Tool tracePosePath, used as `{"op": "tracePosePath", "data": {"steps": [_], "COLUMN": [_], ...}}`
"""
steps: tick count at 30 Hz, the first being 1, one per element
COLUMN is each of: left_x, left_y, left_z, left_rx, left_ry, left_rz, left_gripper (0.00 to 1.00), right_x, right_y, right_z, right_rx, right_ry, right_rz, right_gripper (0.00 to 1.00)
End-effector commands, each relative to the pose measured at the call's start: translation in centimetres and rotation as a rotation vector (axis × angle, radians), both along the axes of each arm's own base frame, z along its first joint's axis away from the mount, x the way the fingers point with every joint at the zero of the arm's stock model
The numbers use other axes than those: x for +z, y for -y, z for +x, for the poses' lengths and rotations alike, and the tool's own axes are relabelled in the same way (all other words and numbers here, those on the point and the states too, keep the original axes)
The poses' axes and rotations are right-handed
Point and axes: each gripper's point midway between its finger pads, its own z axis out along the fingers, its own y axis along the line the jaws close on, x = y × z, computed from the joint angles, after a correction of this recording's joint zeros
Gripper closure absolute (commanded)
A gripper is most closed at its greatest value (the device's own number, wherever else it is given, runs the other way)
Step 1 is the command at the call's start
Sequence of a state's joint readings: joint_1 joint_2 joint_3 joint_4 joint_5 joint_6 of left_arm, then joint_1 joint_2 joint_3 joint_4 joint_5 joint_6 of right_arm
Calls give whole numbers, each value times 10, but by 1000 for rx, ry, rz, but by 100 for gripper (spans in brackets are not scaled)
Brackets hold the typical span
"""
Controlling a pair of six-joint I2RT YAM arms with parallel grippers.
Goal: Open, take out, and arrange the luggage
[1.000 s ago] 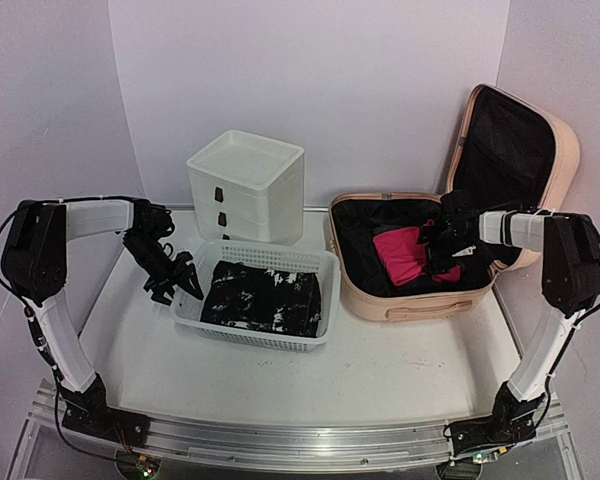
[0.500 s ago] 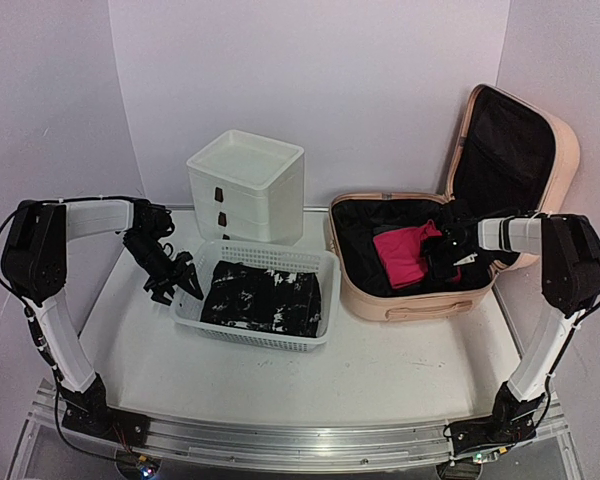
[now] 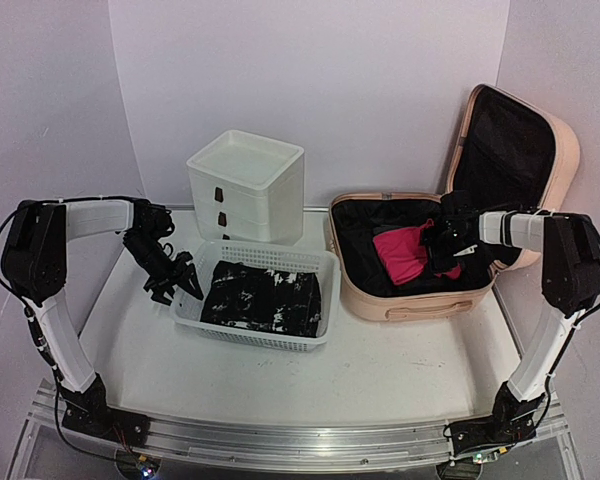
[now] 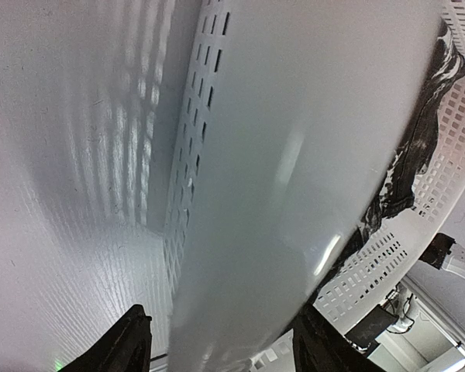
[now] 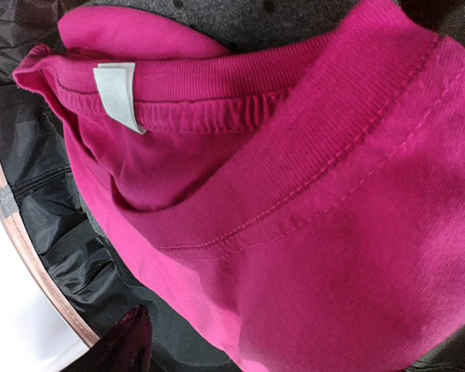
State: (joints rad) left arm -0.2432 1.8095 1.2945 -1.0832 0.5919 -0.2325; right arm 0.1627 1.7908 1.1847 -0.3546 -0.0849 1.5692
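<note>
Lying open toward the right of the worktop [image 3: 380, 385]: the luggage [image 3: 412, 298], a peach-pink hard shell with rounded corners, its lid [image 3: 568, 150] standing upright at the back right, black fabric lining inside. Bunched in the lower half, a magenta knit garment [image 3: 405, 255], soft, ribbed at the neckline, with a white label sewn in. Reaching into the shell from the right, the right pincer [image 3: 440, 252], down against that garment; grasping or merely touching, cannot tell, with cloth filling the wrist view and only one dark fingertip showing. Judging by this, opening done and taking out in hand; next move likely calling for a firm pinch on a thick fold, then a lift high enough to clear the shell's front wall. Just left of the luggage, a white mesh basket [image 3: 250, 338], rigid perforated plastic, holding a folded black garment with white mottling [image 3: 265, 298]. At the basket's left end, the left pincer [image 3: 173, 285], fingers standing apart on either side of the rim; clenched on it or loose, cannot tell. Behind the basket, a glossy white drawer box [image 3: 245, 185] with dark handles.
</note>
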Motion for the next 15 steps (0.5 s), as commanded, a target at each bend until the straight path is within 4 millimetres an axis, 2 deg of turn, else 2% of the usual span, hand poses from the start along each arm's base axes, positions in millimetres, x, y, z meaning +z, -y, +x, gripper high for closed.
{"op": "tracePosePath", "data": {"steps": [1,7,12,15], "left_x": [17,16,17,19], "left_y": [1,1,2,1], "left_z": [-2,0,1,0], "left_rx": [-7,-15,-18,-14], "left_ry": [19,19,21,19], "left_rz": [-4,1,-5,-2], "left_gripper": [36,36,36,36], "right_x": [24,45,31,37], "right_y": [-3,-2,-6,-6], "right_z": [18,11,7,8], "right_rx": [-5,5,22,23], "right_ry": [78,100,63,74], "right_rz": [25,24,39,40], "right_gripper": [30,26,25,24]}}
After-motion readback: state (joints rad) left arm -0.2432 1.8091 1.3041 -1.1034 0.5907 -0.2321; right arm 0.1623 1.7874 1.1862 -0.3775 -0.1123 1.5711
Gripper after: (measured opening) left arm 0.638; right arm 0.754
